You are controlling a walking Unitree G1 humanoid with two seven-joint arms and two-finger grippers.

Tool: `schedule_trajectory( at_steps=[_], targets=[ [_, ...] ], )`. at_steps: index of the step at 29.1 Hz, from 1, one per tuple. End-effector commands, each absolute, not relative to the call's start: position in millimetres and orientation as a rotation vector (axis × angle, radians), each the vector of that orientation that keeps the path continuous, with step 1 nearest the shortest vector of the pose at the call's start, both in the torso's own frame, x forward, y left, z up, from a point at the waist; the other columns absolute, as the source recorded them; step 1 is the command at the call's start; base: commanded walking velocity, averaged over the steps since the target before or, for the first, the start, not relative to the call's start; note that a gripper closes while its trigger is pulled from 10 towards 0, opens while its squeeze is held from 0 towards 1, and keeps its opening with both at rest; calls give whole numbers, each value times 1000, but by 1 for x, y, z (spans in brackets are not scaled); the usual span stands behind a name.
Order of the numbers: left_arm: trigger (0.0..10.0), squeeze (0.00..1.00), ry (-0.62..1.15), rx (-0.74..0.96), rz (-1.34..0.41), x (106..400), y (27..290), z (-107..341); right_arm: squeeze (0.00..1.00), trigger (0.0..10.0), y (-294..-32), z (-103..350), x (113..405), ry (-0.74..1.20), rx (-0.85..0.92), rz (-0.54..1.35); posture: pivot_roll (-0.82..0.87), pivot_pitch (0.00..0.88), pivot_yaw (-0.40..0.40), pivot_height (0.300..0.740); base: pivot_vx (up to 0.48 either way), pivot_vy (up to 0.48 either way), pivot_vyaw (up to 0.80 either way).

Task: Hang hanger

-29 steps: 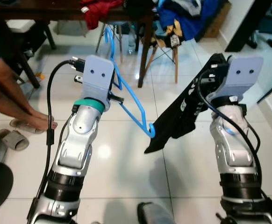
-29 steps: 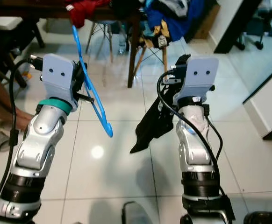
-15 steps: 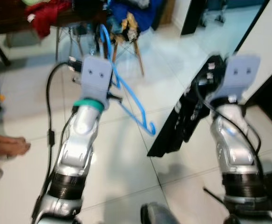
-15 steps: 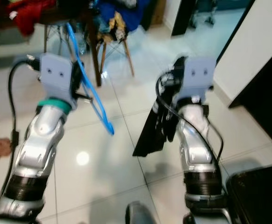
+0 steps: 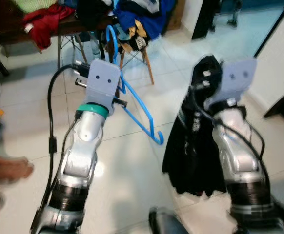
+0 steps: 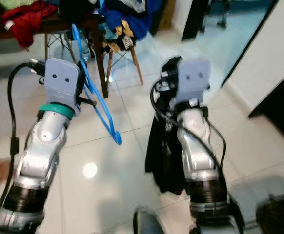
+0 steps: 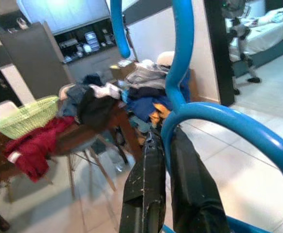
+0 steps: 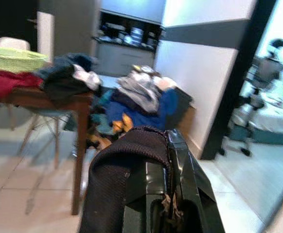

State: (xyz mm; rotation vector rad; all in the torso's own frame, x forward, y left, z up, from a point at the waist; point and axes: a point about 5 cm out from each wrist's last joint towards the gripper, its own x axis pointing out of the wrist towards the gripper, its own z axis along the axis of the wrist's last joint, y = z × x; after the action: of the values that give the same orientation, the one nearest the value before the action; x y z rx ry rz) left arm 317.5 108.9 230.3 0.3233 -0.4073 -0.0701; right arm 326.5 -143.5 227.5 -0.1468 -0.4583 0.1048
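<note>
My left gripper [image 7: 163, 145] is raised at chest height and shut on a blue plastic hanger [image 5: 138, 115]. The hanger's bar slants down to the right and its hook [image 5: 157, 138] rises above the gripper. In the left wrist view the hanger [image 7: 182, 63] curves up between the two black fingers [image 7: 149, 165]. My right gripper [image 8: 173, 160] is raised on the right, shut on a black garment [image 5: 191, 151] that hangs down along the right forearm. In the right wrist view the black garment [image 8: 114, 194] drapes over the fingers.
A dark wooden table [image 5: 15, 34] with a red garment [image 5: 42, 22] stands ahead. Beside it a chair [image 5: 134, 44] carries a heap of blue clothes. A person's foot [image 5: 8, 170] shows at the left edge. A white wall [image 5: 283, 58] rises on the right. The floor [image 5: 127, 165] is glossy tile.
The camera has swung right, so the whole scene has shifted. The black garment, which slanted toward the hanger's low end, now hangs straight down by the right arm. Both grips are unchanged.
</note>
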Motion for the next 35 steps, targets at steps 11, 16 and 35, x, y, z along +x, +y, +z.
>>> schedule_trajectory(
  at_steps=[11, 16, 35],
  targets=[
    [10000, 0, -460, 409, 24, 309, 127, 234, 0, 10000, -108, 246, 336, -537, -85, 222, -31, 50, 25, 740, 448, 0, 0],
    [10000, 0, -481, 437, 26, 306, 127, 235, 0, 10000, -111, 253, 340, -551, -100, 201, -24, 60, 22, 740, 450, 0, 0],
    [10000, 0, -509, 494, 27, 289, 129, 234, 0, 10000, -130, 258, 346, -545, -42, 88, -2, 100, 2, 740, 449, 0, 0]
  ],
)
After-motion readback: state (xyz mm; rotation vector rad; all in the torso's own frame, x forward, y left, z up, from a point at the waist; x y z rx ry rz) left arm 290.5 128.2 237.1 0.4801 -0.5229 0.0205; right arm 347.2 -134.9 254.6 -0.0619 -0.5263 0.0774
